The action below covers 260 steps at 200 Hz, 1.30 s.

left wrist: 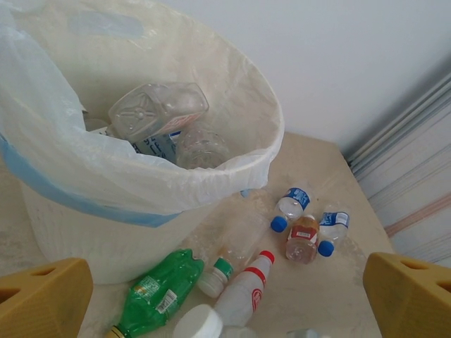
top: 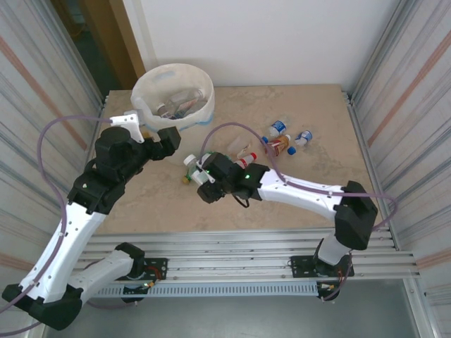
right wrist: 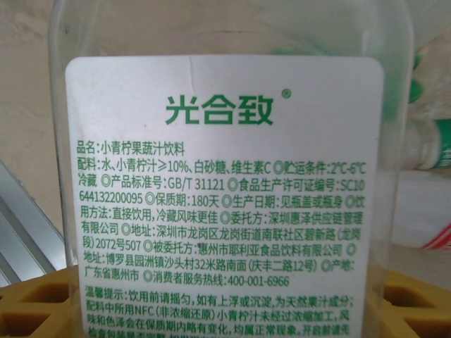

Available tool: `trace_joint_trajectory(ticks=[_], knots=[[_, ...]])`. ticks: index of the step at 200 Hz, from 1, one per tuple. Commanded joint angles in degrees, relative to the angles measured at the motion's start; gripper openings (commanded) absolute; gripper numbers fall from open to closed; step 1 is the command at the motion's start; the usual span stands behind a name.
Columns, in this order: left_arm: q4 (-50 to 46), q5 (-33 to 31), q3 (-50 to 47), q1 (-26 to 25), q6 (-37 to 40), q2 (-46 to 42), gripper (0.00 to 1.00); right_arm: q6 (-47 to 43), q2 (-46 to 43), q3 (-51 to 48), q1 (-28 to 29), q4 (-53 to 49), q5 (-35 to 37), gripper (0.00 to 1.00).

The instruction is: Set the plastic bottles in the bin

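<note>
Top view: The bin (top: 176, 67) is at the far left with bottles (top: 176, 107) inside. The left gripper (top: 151, 135) is just beside it. The right gripper (top: 196, 174) grips a clear bottle (top: 191, 162).
Left wrist: The fingers (left wrist: 42, 296) are wide apart and hold nothing. A green bottle (left wrist: 158, 292) lies by the bin (left wrist: 70, 232).
Right wrist: The clear bottle's white label (right wrist: 225, 197) sits between the yellow pads (right wrist: 35, 303).

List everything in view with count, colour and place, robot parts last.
Round cream-white bag-lined bin: one, table's far left.
Clear plastic bottles inside the bin: at least two.
Clear and brownish plastic bottles: three, clustered right of centre.
Green plastic bottle: one, beside the bin.
Red-capped white plastic bottle: one, mid-table.
Clear bottle with green-and-white cap: one, next to it.
White-labelled clear bottle: one, between fingers of the right gripper.
Beige stone-patterned table: one.
Left gripper: yellow fingers, open, near bin.
Right gripper: gripping the clear bottle.
</note>
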Motion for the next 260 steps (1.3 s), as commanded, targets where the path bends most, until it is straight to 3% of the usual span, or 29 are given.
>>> trace_joint_trajectory(ticks=[1, 77, 145, 172, 200, 260], knots=[[0.01, 3.77, 1.70, -0.32, -0.95, 0.51, 0.99, -0.54, -5.50, -1.80, -1.95, 2.68, 2.06, 0.31], [1.96, 10.51, 2.24, -6.86, -2.25, 6.53, 0.98, 0.74, -17.61, -7.77, -7.68, 13.62, -0.59, 0.30], [13.11, 21.74, 0.78, -9.31, -5.79, 12.99, 0.98, 0.96, -19.50, -7.72, -8.37, 17.15, -5.02, 0.30], [15.94, 22.85, 0.52, -9.57, -7.06, 14.55, 0.95, 1.22, -19.59, -7.62, -8.29, 18.00, -6.31, 0.30], [17.76, 23.34, -0.09, -9.60, -7.98, 15.22, 0.84, 1.62, -19.60, -7.50, -8.37, 18.70, -7.22, 0.30], [17.81, 22.82, -0.11, -9.58, -7.93, 15.27, 0.45, 1.60, -18.19, -6.40, -8.35, 18.92, -7.56, 0.30]])
